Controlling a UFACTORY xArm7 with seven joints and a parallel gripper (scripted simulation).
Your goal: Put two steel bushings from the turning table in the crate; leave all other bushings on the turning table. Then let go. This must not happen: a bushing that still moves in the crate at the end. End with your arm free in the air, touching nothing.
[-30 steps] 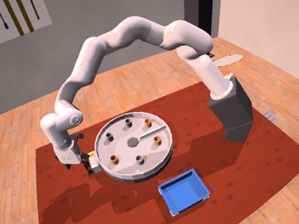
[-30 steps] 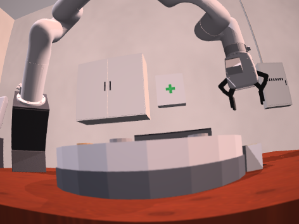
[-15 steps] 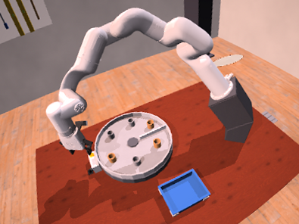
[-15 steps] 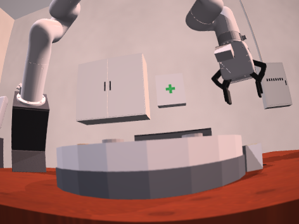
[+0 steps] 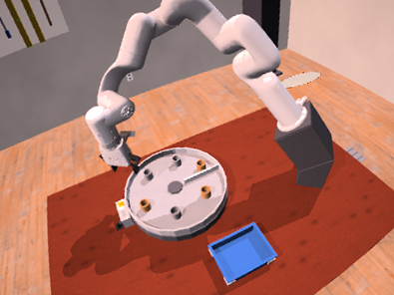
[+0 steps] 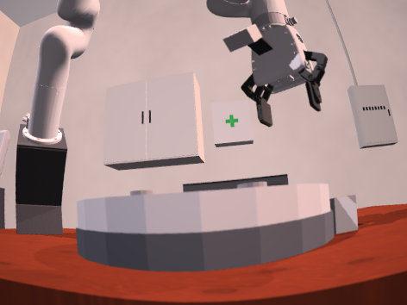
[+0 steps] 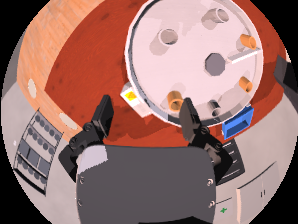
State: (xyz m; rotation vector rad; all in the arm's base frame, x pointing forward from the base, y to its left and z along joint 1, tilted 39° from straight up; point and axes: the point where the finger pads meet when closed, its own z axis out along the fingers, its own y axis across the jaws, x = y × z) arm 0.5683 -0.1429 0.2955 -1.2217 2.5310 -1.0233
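Your tool point(image 5: 124, 167) is released, fingers spread wide, nothing between them. It hangs in the air above the far-left rim of the turning table point(image 5: 183, 229), well clear of the tray floor; the exterior view shows it high over the table's wall point(image 6: 203, 211), tilted, one finger point(image 6: 264, 113) lower than the other.

Six bushings stand upright on the turning table, in a ring around the grey hub point(image 5: 175, 187). Three are steel grey: one at the far left point(image 5: 148, 174), nearest your tool, one at the far middle point(image 5: 177, 161), one at the near side point(image 5: 176, 213). Three are orange-brown: far right point(image 5: 201, 164), right point(image 5: 206, 191), left point(image 5: 144, 205). A pale bar point(image 5: 201, 174) runs from near the hub out toward the right rim, passing between the two right-hand orange bushings. All six are apart from each other and none touches the rim.

The blue crate point(image 5: 224, 256) sits on the red mat point(image 5: 325, 232) just in front of the turning table, to the right of its middle, with no bushing in it. A small white box with a yellow mark point(image 5: 119, 206) sits against the table's left edge.

In the wrist view you see the whole turning table point(image 7: 136, 30) ahead of both fingers, the crate point(image 7: 237, 124) small at its right side, and the left orange bushing point(image 7: 174, 99) closest to the fingertips
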